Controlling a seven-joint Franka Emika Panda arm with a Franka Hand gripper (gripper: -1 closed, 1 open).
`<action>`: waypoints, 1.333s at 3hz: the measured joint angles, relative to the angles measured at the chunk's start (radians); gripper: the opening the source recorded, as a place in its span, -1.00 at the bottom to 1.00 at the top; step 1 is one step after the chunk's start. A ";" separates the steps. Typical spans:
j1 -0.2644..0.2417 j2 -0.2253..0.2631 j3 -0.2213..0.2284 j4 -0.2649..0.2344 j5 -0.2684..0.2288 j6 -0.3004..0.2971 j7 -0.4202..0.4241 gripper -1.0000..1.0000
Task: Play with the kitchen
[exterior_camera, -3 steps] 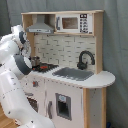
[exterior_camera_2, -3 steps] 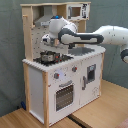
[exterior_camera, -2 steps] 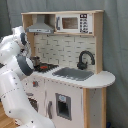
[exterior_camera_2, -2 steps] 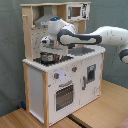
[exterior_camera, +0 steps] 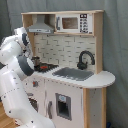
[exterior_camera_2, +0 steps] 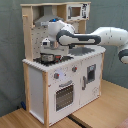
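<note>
The kitchen [exterior_camera: 75,95] is a light-wood and white toy unit and shows in both exterior views. Its black hob [exterior_camera: 47,66] with red rings lies left of the grey sink [exterior_camera: 74,73] and black faucet [exterior_camera: 85,59]. In the second exterior view my white arm reaches in from the right, and my gripper [exterior_camera_2: 47,49] hangs just above the hob [exterior_camera_2: 50,58], under the hood [exterior_camera_2: 47,21]. In the first exterior view my arm's elbow [exterior_camera: 22,65] covers most of the gripper. A silver pot sits on the hob below the gripper.
The microwave [exterior_camera: 75,23] sits on the top shelf beside the hood [exterior_camera: 40,27]. The tile-patterned back [exterior_camera: 62,49] rises behind the counter. The oven door [exterior_camera_2: 62,95] and a small cabinet door [exterior_camera_2: 89,76] are shut. The unit stands on a wooden floor [exterior_camera_2: 95,112].
The gripper has come down toward the hob. The kitchen itself has not moved.
</note>
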 joint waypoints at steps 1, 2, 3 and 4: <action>-0.002 0.000 -0.002 0.023 -0.001 -0.026 -0.003 -1.00; -0.015 0.008 -0.024 0.064 -0.002 -0.115 -0.002 -1.00; -0.014 0.039 -0.040 0.069 -0.015 -0.210 0.009 -1.00; -0.013 0.083 -0.042 0.069 -0.042 -0.297 0.032 -1.00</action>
